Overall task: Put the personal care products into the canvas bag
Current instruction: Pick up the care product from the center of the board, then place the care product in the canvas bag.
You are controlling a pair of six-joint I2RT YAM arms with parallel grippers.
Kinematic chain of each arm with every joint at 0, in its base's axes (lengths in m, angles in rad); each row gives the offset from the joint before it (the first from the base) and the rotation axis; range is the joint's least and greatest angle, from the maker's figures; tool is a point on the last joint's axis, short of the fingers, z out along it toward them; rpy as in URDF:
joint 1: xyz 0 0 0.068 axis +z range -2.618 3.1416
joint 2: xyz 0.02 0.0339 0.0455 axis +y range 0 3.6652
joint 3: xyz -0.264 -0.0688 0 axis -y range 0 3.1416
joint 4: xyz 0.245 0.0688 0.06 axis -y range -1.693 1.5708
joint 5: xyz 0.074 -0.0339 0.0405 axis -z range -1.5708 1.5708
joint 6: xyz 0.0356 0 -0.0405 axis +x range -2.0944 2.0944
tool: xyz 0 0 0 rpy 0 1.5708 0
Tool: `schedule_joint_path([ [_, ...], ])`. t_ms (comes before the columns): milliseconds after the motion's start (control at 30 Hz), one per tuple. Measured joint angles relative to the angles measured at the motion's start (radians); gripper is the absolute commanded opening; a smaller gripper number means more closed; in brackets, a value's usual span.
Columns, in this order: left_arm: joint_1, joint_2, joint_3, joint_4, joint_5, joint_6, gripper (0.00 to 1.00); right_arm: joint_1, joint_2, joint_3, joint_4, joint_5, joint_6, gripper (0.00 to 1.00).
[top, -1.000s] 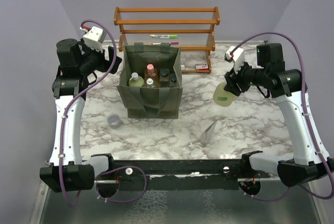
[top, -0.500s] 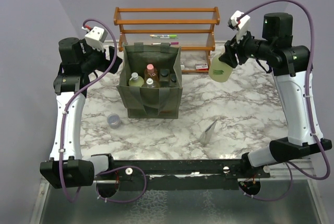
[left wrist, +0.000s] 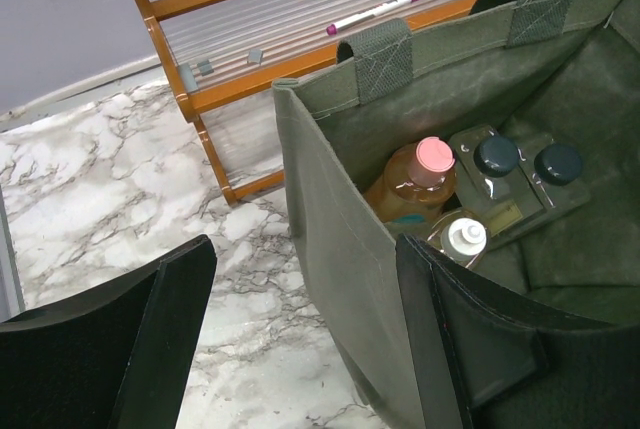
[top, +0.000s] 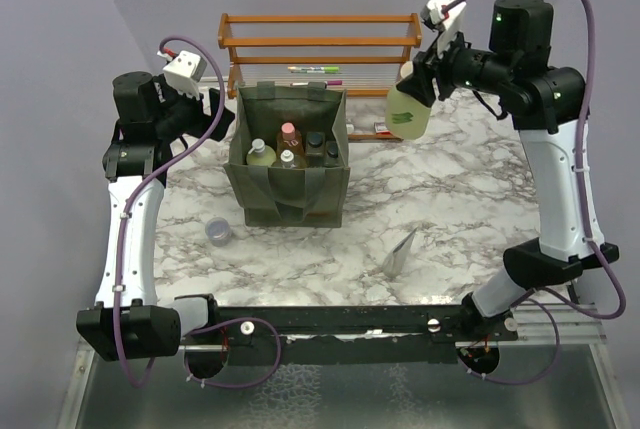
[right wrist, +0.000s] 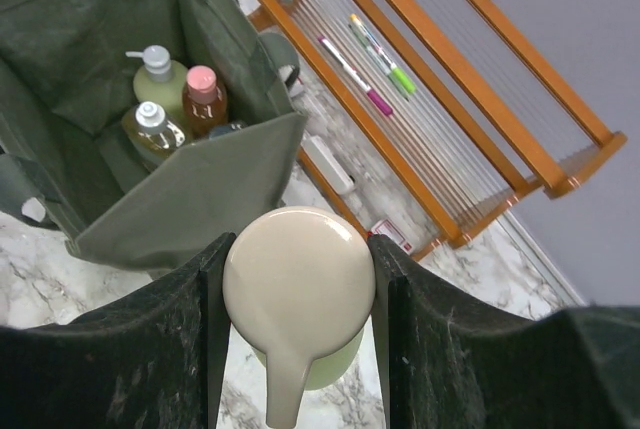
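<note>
- Since the earlier frame, the right arm has carried the pale green bottle [top: 407, 111] up and to the left. It now hangs in front of the right end of the wooden rack [top: 320, 42], near the canvas bag [top: 290, 194] but not yet above it. The left arm has barely shifted.
- To do this step well, I would keep travelling left until the bottle is squarely over the bag's open mouth. It should clear the rim and strap handles, go down beside the bottles already inside, and only then be released.
- The right fingers [right wrist: 440, 349] are partly closed and clamp the bottle from both sides just under its cream cap.
- The left fingers [left wrist: 160, 339] are spread wide and hold nothing. The bag's left wall stands between them; whether they touch it I cannot tell.
- The grey pouch [top: 402, 252] lies on the counter [top: 480, 209], waiting its turn.
</note>
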Motion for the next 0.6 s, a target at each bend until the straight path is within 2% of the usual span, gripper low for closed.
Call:
schedule_joint_path([
  [300,0.0,0.0,-0.002,0.0,0.0,0.0,0.74,0.14,0.103,0.101,0.002,0.044,0.011,0.02],
  [600,0.0,-0.001,-0.004,0.003,0.0,0.0,0.74,0.201,0.134,0.148,0.045,0.047,0.02,0.02],
])
